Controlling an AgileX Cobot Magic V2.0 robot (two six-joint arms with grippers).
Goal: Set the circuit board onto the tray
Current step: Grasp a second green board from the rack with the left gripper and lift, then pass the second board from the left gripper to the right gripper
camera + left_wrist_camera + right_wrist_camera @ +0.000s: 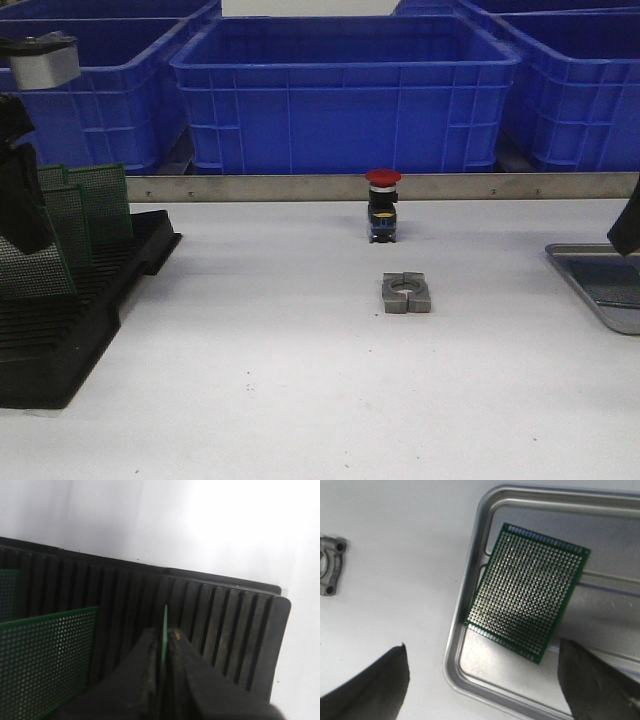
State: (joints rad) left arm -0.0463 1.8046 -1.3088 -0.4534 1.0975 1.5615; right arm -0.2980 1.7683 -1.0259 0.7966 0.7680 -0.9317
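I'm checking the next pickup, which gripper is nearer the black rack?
Left. The left gripper is at the rack, shut on a board standing in its slots. The right gripper hangs open over the tray, across the table.

Setting: electronics assembly workshop bench
Storage: blue plastic bins [345, 90] stacked behind white table [300, 400]
Fixtures: black slotted rack [70, 310] with perfboards [100, 200]
Hardware: red pushbutton switch [382, 205], metal clamp block [406, 293]
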